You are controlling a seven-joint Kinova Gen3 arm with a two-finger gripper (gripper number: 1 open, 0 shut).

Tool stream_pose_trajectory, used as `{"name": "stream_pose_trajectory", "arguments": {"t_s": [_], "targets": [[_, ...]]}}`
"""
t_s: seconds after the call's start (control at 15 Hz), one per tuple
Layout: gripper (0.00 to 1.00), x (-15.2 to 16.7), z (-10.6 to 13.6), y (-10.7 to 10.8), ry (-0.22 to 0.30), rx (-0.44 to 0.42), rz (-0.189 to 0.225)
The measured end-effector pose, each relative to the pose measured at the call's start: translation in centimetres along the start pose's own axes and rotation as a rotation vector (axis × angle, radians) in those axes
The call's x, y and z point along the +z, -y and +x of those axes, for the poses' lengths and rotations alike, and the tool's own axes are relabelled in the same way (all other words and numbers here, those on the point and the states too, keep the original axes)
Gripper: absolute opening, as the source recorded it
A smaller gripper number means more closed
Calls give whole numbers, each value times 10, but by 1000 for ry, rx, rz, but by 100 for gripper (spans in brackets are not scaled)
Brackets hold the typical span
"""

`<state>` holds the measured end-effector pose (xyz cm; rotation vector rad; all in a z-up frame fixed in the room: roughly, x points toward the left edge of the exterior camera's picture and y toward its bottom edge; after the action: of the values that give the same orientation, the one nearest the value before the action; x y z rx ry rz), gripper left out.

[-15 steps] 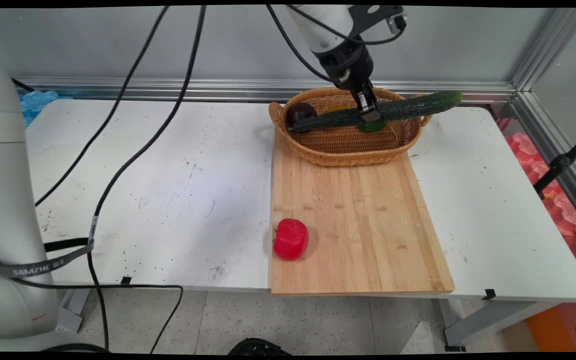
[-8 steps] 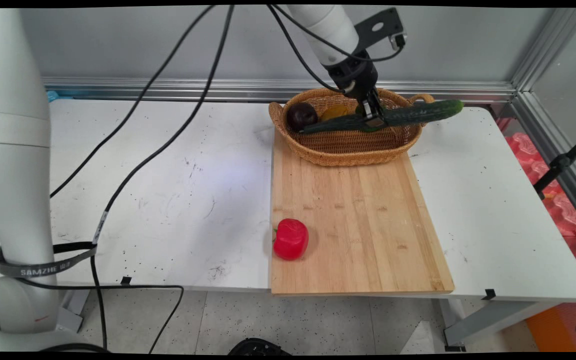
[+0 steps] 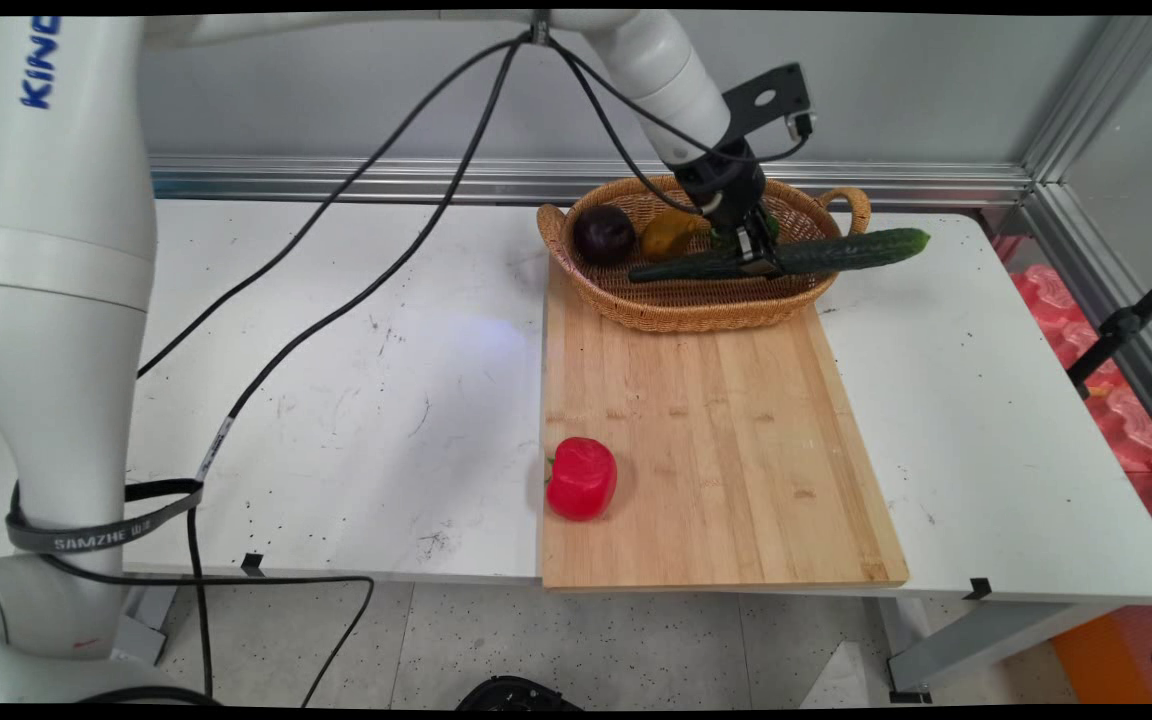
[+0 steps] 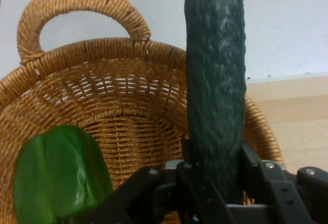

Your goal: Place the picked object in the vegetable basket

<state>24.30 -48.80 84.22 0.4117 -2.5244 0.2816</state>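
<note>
The pincer (image 3: pixel 758 262) is clamped on a long cucumber (image 3: pixel 786 257) near its middle, holding it low over the wicker basket (image 3: pixel 696 305) — one end juts past the basket's rim over bare bench (image 3: pixel 986 400). Beside the pincer inside the basket lie a green pepper (image 4: pixel 56 175), a yellow fruit (image 3: pixel 668 232) and a dark plum (image 3: pixel 603 233); the cutting board (image 3: pixel 716 440) in front lies open but for a red pepper (image 3: pixel 581 478) near its left edge.

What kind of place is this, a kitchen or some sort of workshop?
Most likely a robot test lab set up like a kitchen. The white table stands in an aluminium-framed enclosure, cables hang from the arm, and the gripper holds a cucumber over a wicker basket beside a wooden cutting board.
</note>
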Motion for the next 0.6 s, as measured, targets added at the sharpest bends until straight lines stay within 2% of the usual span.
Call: {"name": "stream_pose_trajectory", "arguments": {"t_s": [0.6], "targets": [[0,27,-27,15,9,10,-22]]}}
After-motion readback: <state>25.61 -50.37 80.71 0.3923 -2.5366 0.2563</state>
